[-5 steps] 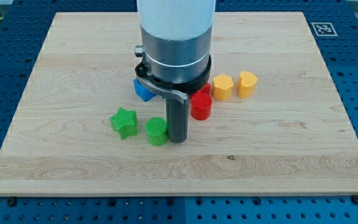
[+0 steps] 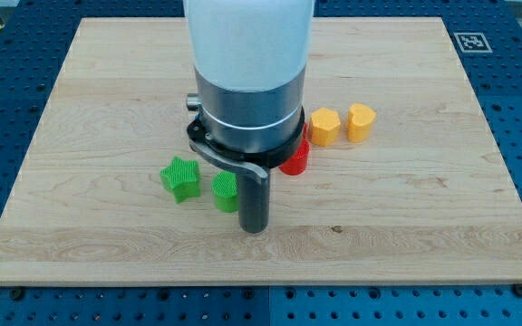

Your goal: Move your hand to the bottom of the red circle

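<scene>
The red circle (image 2: pixel 295 158) stands near the board's middle, partly hidden behind the arm's grey body. My tip (image 2: pixel 256 227) rests on the board below and to the left of the red circle, a short gap away. It is right beside the green circle (image 2: pixel 226 191), at that block's lower right. A green star (image 2: pixel 180 177) lies further left.
A yellow hexagon-like block (image 2: pixel 325 126) and a yellow heart (image 2: pixel 361 121) sit to the upper right of the red circle. The wooden board (image 2: pixel 424 208) lies on a blue perforated table. A marker tag (image 2: pixel 470 41) is at the board's top right corner.
My tip has slid toward the view's bottom and slightly left, away from the red circle. The arm's body now hides the blue block and more of the red circle.
</scene>
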You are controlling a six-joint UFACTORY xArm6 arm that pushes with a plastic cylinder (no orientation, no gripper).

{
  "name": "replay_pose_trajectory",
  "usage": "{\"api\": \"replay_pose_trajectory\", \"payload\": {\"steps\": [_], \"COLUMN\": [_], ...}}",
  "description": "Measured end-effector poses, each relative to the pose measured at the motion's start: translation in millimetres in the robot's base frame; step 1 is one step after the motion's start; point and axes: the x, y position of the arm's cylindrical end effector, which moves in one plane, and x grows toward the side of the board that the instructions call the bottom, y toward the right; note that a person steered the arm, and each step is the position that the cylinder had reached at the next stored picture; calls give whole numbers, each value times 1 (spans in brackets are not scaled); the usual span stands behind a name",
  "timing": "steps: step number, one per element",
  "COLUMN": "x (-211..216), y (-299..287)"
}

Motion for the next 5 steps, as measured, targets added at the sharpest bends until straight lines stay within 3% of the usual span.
{"api": "replay_pose_trajectory", "payload": {"steps": [2, 5], "x": [-9, -2], "y": [-19, 14]}}
